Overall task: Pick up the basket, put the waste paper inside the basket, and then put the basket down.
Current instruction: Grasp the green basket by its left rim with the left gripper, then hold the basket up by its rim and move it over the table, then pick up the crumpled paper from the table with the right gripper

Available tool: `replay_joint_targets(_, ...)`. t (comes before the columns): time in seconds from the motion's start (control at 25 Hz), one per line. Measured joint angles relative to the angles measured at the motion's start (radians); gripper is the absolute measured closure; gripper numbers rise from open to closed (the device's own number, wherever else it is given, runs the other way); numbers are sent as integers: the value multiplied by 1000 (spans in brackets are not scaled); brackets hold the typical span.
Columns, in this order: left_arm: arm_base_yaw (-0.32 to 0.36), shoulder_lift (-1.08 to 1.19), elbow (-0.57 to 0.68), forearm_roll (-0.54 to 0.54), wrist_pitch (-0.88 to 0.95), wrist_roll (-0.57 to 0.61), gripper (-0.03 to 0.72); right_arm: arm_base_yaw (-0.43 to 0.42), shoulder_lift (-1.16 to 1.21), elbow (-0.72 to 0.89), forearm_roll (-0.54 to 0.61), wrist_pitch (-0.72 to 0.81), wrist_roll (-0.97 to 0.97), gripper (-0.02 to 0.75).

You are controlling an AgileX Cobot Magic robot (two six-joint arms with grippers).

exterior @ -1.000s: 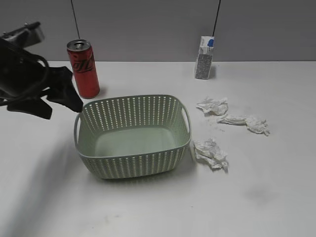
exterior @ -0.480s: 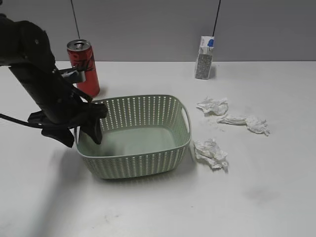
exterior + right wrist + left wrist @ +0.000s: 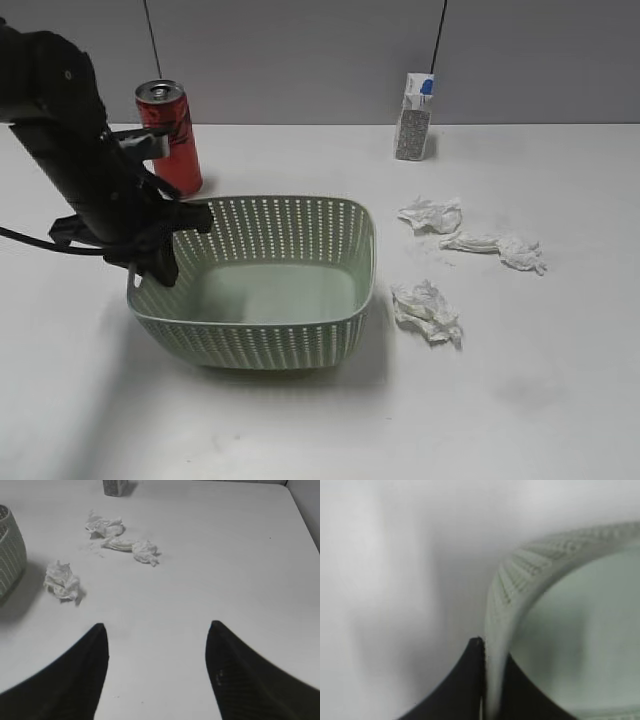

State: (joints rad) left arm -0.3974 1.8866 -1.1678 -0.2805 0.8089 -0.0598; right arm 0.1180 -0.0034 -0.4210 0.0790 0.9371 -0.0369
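Note:
The pale green perforated basket [image 3: 265,320] is on the table. My left gripper [image 3: 160,250] is shut on the basket's left wall, which runs between the two fingers in the left wrist view [image 3: 495,650]. Three crumpled white waste paper wads lie right of the basket: one near its corner [image 3: 427,310], one further back [image 3: 432,214], one elongated [image 3: 497,247]. They also show in the right wrist view [image 3: 61,580] [image 3: 105,526] [image 3: 135,547]. My right gripper [image 3: 156,630] is open and empty above bare table, out of the exterior view.
A red soda can [image 3: 170,138] stands behind the left arm. An upright white-grey carton with a blue top [image 3: 414,117] stands at the back near the wall. The basket's edge [image 3: 10,550] shows at the left of the right wrist view.
My left gripper came down onto the basket's left wall, closed on it, and has shifted the basket to the left. The paper wads have not moved.

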Motion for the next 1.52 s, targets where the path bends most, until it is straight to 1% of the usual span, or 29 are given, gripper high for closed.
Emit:
replay_joint_targets(0.2, 0, -72, 0, 74, 29, -13, 689, 0, 75, -28, 44, -165, 0, 272)
replay_joint_targets(0.36, -2, -130, 0, 164, 37, -105, 689, 0, 287, -36, 73, -242, -12, 272)
replay_joint_targets(0.48, -3, -163, 0, 201, 40, -139, 689, 0, 495, -63, 74, -299, -42, 272)
replay_joint_targets(0.68, -4, -170, 0, 203, 50, -146, 689, 0, 910, -180, 74, -376, -64, 272)
replay_joint_targets(0.92, -4, -170, 0, 205, 64, -147, 689, 0, 1382, -405, 76, -431, -90, 272)
replay_joint_targets(1.08, -4, -170, 0, 205, 65, -148, 689, 0, 1640, -558, 80, -435, -122, 272)
replay_joint_targets(1.28, -4, -170, 0, 204, 66, -148, 689, 0, 1844, -673, 80, -437, -135, 272)
replay_joint_targets(1.52, -4, -170, 0, 199, 68, -148, 689, 12, 1943, -706, 83, -474, -173, 272)
